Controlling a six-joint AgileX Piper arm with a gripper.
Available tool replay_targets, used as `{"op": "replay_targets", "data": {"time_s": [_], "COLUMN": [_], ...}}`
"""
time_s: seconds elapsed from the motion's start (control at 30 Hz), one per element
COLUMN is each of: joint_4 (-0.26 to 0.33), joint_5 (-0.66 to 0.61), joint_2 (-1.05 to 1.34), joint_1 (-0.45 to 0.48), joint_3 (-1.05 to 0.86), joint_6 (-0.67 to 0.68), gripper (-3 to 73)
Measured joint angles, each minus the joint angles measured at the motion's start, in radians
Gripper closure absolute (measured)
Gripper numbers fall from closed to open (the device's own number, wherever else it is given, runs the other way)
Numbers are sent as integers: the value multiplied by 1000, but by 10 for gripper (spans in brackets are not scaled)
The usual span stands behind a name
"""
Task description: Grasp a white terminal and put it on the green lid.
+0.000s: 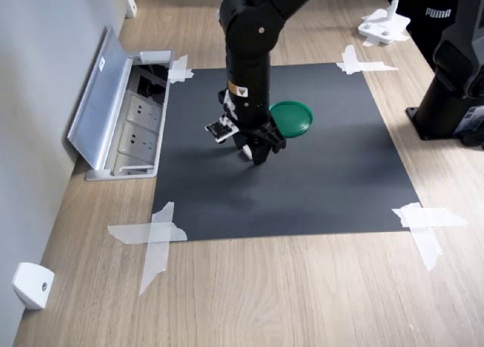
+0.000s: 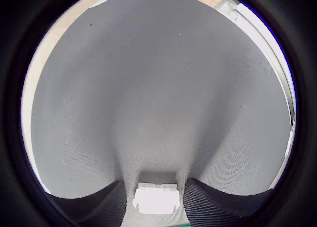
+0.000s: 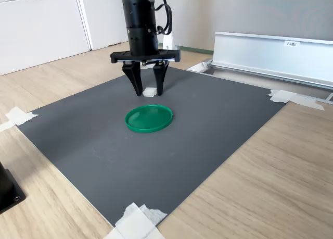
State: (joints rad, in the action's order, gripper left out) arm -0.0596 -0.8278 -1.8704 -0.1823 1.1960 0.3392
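Note:
My gripper points straight down at the black mat, its fingertips at the surface. The white terminal, a tiny block, lies on the mat between the two fingers. In the wrist view the white terminal sits between the ribbed pads with a narrow gap on each side, so the gripper is open around it. The green lid lies flat and empty just in front of the gripper in the second exterior view. In the first exterior view the green lid is partly hidden behind the arm, to the picture's right of my gripper.
An open floor socket box with a raised metal flap lies off the mat at the first exterior view's left. White tape holds the mat's corners. A white wedge, a white stand and a black base stand on the wood around it.

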Motion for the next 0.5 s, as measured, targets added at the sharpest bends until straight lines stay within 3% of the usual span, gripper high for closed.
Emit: {"op": "replay_targets", "data": {"time_s": [0.17, 0.3, 0.5], "joint_4": [-2, -3, 1], "joint_5": [1, 1, 0], "joint_2": [0, 0, 22], "joint_1": [0, 0, 0], "joint_3": [0, 0, 6], "joint_6": [-4, -6, 23], "gripper": [242, 384, 386]}}
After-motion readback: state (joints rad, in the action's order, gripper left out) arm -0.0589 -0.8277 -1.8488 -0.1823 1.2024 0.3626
